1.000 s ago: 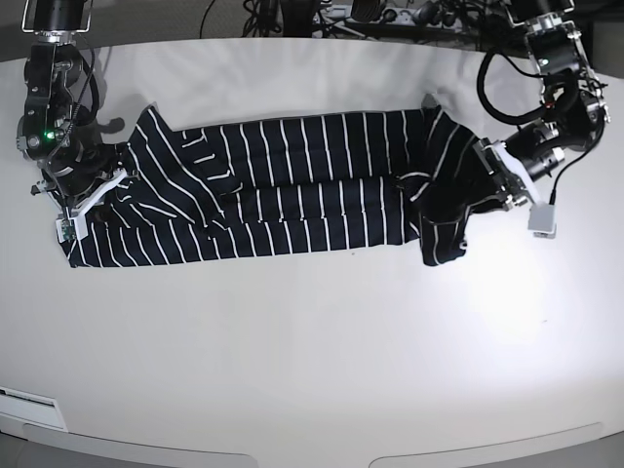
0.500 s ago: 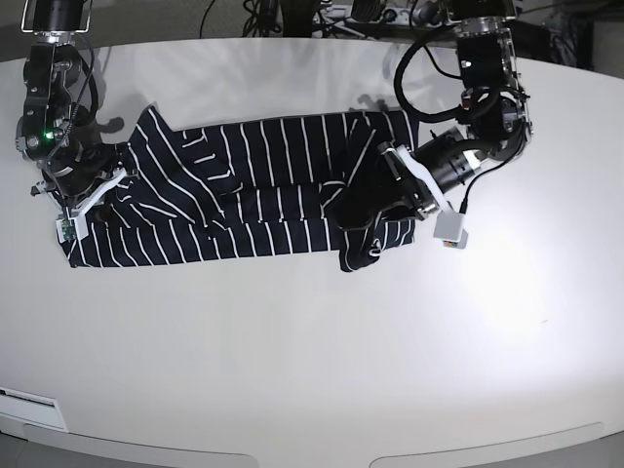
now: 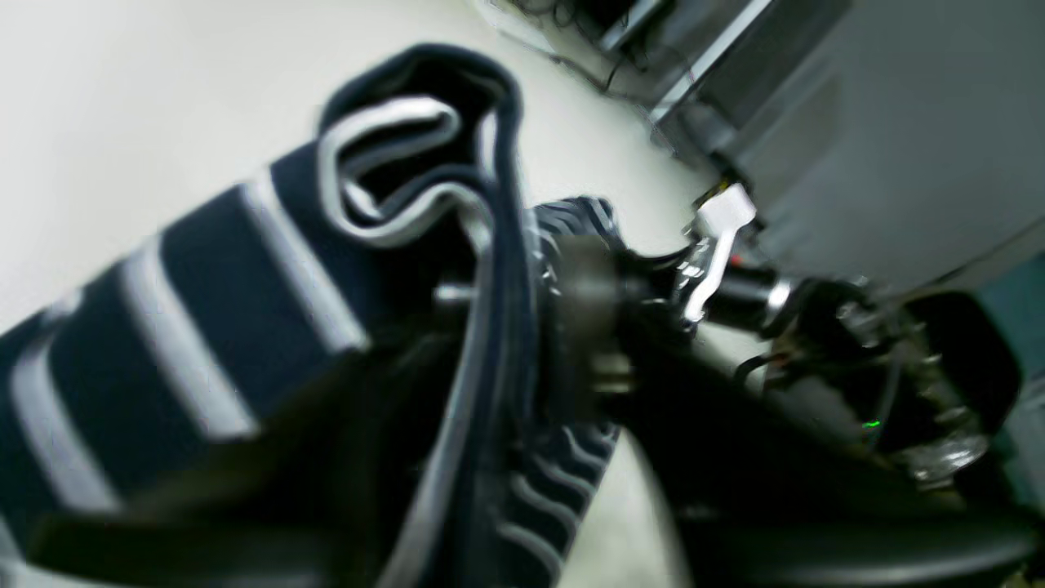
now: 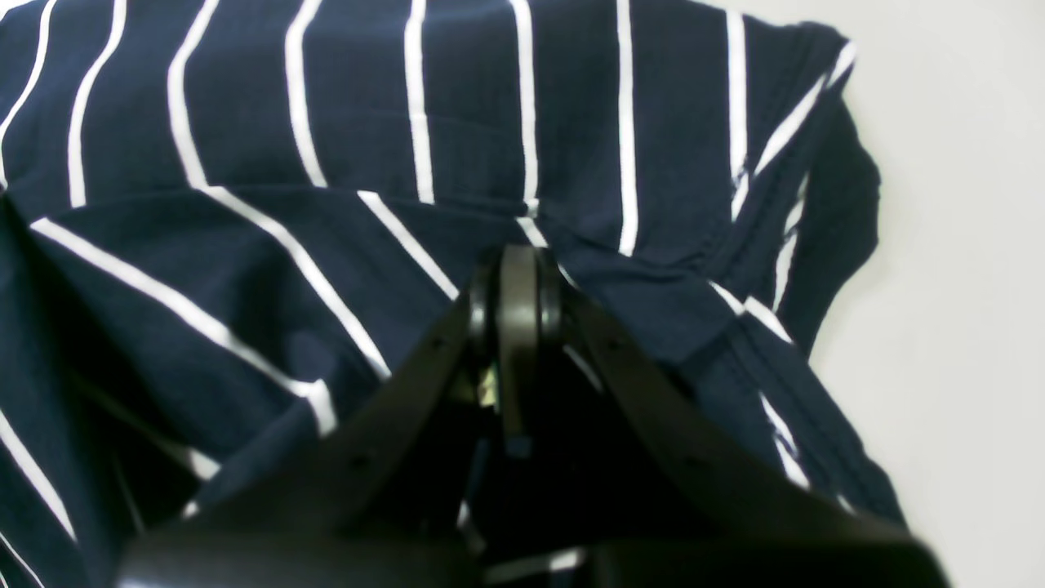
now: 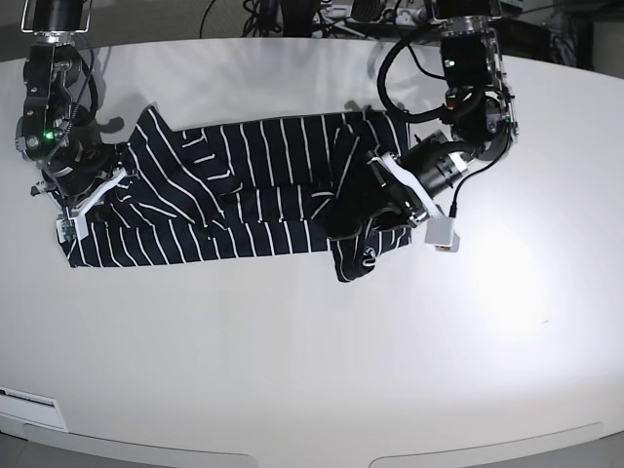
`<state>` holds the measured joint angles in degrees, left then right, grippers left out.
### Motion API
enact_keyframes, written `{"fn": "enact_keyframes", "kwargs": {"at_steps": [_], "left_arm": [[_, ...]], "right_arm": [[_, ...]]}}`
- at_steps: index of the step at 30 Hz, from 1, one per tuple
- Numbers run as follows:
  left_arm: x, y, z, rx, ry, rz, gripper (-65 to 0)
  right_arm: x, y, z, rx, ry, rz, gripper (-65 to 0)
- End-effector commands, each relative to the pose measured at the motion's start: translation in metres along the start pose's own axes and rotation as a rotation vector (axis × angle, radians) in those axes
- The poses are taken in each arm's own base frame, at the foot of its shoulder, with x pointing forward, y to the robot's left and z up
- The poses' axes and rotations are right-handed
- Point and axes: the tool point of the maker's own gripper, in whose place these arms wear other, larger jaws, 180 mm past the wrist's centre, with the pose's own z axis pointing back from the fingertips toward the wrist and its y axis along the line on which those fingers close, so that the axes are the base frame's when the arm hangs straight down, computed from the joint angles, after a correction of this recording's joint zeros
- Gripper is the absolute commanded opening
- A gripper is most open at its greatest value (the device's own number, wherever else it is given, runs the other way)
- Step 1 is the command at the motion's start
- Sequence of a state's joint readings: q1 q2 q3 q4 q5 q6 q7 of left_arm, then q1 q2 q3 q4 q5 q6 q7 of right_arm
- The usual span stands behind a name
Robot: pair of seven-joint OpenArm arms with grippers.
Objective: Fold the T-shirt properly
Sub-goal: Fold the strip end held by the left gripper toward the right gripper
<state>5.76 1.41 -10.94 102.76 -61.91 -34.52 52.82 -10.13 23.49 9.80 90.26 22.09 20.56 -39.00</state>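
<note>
The T-shirt (image 5: 244, 185), dark navy with thin white stripes, lies stretched across the far half of the table. Its right end is folded back over the body and bunched in a dark heap (image 5: 356, 229). My left gripper (image 5: 385, 195) sits on that heap. In the blurred left wrist view its jaws stand apart around a folded hem of the T-shirt (image 3: 204, 310), with the gripper (image 3: 522, 310) open. My right gripper (image 5: 78, 200) holds down the shirt's left end. In the right wrist view it (image 4: 508, 269) is shut on a pinch of striped T-shirt (image 4: 326, 122).
The white table (image 5: 292, 341) stretches toward the near edge, where a small label (image 5: 29, 398) lies at the left. Cables and equipment (image 5: 322, 15) crowd the far edge. A grey camera box (image 5: 444, 234) hangs off my left wrist.
My left arm has carried the shirt's right end leftward over the body, shortening the shirt, and its jaws have parted. The right arm has stayed put.
</note>
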Motion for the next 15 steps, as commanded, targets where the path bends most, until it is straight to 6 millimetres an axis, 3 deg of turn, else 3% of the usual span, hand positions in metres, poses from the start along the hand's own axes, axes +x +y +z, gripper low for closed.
{"fn": "enact_keyframes", "kwargs": {"at_steps": [1, 3, 15], "left_arm": [[0.0172, -0.0104, -0.0014, -0.044, -0.064, -0.001, -32.9], [0.0202, -0.0142, -0.0009, -0.065, -0.081, 0.014, -25.0], [0.0168, -0.0135, -0.0004, -0.063, -0.060, 0.014, -25.1]], "right_arm": [[-0.0285, -0.0016, 0.0015, -0.004, 0.130, 0.018, -65.0], [-0.0285, -0.0016, 0.0015, -0.004, 0.130, 0.018, -65.0], [-0.0285, -0.0016, 0.0015, -0.004, 0.130, 0.018, -65.0]]}}
